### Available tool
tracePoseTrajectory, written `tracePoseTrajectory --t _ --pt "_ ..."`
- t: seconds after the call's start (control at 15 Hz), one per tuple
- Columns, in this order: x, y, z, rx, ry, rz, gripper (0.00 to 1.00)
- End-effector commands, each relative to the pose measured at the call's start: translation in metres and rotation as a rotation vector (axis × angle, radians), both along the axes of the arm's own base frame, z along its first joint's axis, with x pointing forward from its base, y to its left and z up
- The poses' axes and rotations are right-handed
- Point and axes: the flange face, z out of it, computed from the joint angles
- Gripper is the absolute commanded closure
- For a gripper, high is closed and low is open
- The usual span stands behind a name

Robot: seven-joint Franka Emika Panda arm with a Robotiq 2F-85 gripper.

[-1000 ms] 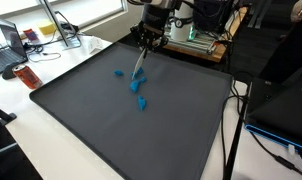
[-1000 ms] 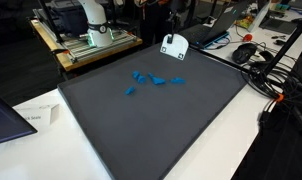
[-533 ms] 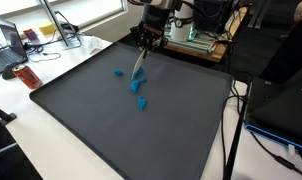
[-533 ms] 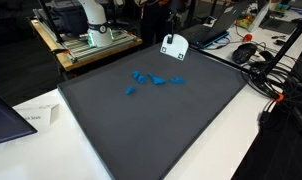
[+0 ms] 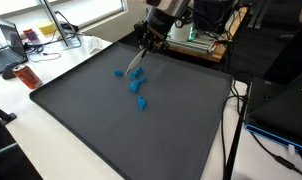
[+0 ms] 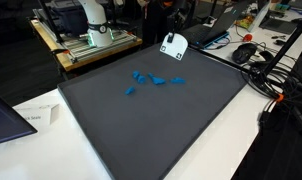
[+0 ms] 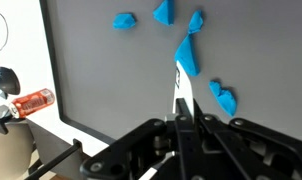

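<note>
My gripper is shut on a thin white strip-like tool that points down at the dark grey mat. The tool ends over bare mat, between blue pieces. Several small blue pieces lie round it: one, another and a larger one. In an exterior view the gripper hangs over the mat's far side, the tool slanting down to the blue pieces. In an exterior view the gripper stands behind the blue cluster.
A red can lies on the white table beside the mat, near a laptop. Metal-framed equipment stands behind the mat. Cables trail off one side. A laptop corner and paper sit at the near edge.
The wrist has tilted a little and the tool's lower end has swung slightly sideways over the blue pieces. The pieces lie where they did.
</note>
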Motion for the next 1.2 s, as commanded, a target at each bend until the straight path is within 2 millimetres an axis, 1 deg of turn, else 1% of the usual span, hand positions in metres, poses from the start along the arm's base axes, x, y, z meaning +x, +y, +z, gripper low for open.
tracePoseTrajectory --t 0.0,0.27,0.47,0.67,0.93,1.13 --pt "0.012 0.017 -0.008 -0.084 -0.037 -0.095 0.99" --pt "0.02 0.029 -0.024 -0.137 -0.045 -0.225 0.99" --pt "0.03 0.03 -0.039 -0.17 -0.059 -0.33 0.99" --pt "0.043 0.029 -0.053 -0.183 -0.032 -0.419 0.99" --pt "0.064 0.033 -0.063 -0.215 -0.028 -0.522 0.99" --pt "0.079 0.042 -0.069 -0.224 -0.036 -0.567 0.99"
